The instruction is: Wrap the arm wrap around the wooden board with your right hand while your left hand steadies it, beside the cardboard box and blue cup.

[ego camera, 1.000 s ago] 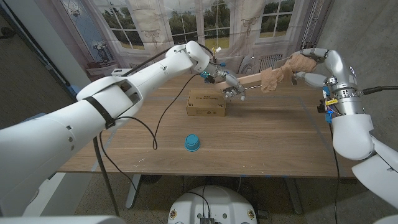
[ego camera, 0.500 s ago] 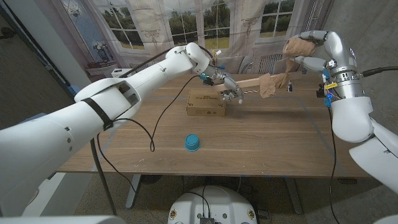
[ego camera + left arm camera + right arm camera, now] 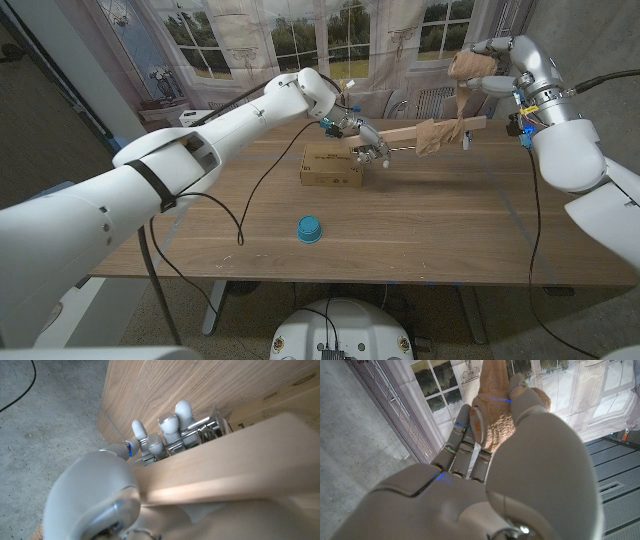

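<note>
Gripping the wooden board (image 3: 400, 134) above the cardboard box (image 3: 332, 166), the left hand (image 3: 366, 143) is extended — the arm wrap (image 3: 450, 115) is clutched, raised, by the right hand (image 3: 478, 66); blue cup (image 3: 309, 229) nearer.

The robot's right hand (image 3: 478, 66) has risen over the last second, from level with the far end of the long pale wooden board (image 3: 400, 133) to well above it, carrying the bunched free end of the tan stretchy fabric arm wrap (image 3: 441, 131) upward. The wrap, earlier slack and lumped close to the hand, is now drawn out into a taut strip running up from the board. The bare tip of the board beyond the wrap now shows
</note>
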Controlling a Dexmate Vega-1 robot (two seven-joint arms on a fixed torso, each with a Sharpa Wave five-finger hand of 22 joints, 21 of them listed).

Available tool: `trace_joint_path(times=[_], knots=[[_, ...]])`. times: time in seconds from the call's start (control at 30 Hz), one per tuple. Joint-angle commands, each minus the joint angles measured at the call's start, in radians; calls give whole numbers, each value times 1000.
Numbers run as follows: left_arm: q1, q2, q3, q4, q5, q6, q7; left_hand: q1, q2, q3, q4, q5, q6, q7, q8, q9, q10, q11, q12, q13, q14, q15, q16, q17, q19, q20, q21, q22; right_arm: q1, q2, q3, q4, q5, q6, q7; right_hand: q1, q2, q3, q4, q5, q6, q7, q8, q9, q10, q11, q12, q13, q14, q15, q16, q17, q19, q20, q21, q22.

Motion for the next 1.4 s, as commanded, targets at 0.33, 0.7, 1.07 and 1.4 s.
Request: trace_joint_path(times=[0.33,0.7,1.07,1.4], knots=[[25,60,-8,-91,-8,41,26,4,15,0,-2,-5,5,5,-6,-5,1,0,-5,2,76,-80,4,5,7,-90,-2,1,238,-164,-144,55,194,-212,130,149,198,33,56,-2,-216,8,-86,-67,192,-9,4,-20,344,-254,-7,19,-6,-97,5,0],[51,132,-12,-230,24,122,87,5,18,1,-2,-7,11,12,-11,-16,-6,0,-7,2,76,-80,6,6,5,-89,-2,1,308,-224,-201,58,260,-280,167,156,197,21,57,2,-675,-111,-75,-86,202,-7,-6,-44,355,-254,-24,40,-16,-108,-1,-1],[85,240,5,-470,131,307,211,14,37,8,-7,-13,1,26,-26,-32,-20,-1,-9,0,72,-81,-1,-1,3,-89,-1,-2,348,-235,-252,83,286,-273,162,160,224,7,58,-8,-113,59,52,-73,159,-2,-6,-46,325,-255,-66,33,-23,-104,-8,-1],[105,277,17,-563,198,414,290,23,52,12,-14,-27,-11,33,-47,-54,-33,-4,-13,-3,65,-82,-12,-7,-4,-90,-3,-10,395,-268,-301,65,299,-353,189,155,239,6,59,-8,-334,54,-80,-83,145,3,0,-43,332,-254,-56,62,-41,-98,-17,0]])
